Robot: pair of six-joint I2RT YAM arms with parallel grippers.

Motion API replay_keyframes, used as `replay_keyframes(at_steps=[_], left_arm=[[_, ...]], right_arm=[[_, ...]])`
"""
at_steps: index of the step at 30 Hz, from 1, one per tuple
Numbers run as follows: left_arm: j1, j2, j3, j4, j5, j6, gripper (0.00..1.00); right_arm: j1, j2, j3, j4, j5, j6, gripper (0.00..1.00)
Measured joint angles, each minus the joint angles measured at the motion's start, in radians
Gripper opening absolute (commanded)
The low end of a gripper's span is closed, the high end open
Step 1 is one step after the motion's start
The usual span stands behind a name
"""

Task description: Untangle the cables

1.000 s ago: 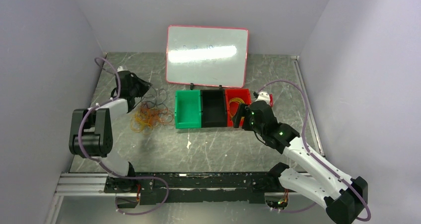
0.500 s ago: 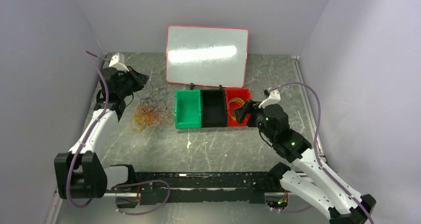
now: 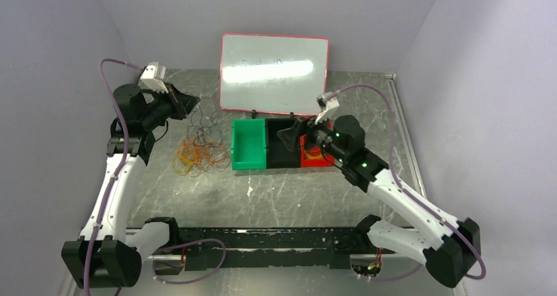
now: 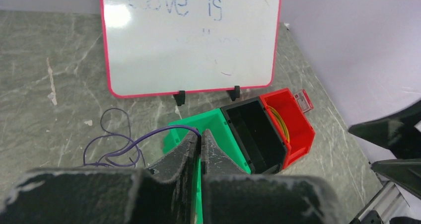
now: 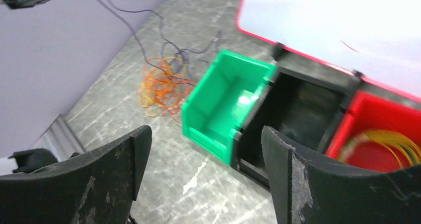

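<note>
Glossy plastic bins, shiny whiteboard (glare, upper centre), smooth marble-look table, thin wiry cables, matt scuffed black fingers.

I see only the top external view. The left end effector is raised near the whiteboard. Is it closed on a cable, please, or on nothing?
Observer: The left wrist view shows the left end effector shut on a thin purple cable.
Operator: Thank you. And the other arm?
Observer: In the right wrist view, the right end effector is open and holds nothing.
Operator: That arm hides the rightmost bin from me. What is inside?
Observer: The red plastic bin holds a yellow coil of thin cable.
</note>
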State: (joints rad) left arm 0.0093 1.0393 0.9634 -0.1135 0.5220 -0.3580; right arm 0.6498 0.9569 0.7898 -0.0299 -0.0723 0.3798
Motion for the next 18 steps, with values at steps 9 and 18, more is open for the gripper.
replay_keyframes(at_steps=[9,18], left_arm=[[0.0,-0.005,0.097,-0.114,0.085,0.037,0.07],[0.0,-0.001,0.164,-0.212,0.154,0.101,0.07]], right_arm=[[0.204,0.278,0.013,0.389,-0.092,-0.146,0.89],[0.33,0.624,0.098,0.845,-0.127,-0.412,0.82]])
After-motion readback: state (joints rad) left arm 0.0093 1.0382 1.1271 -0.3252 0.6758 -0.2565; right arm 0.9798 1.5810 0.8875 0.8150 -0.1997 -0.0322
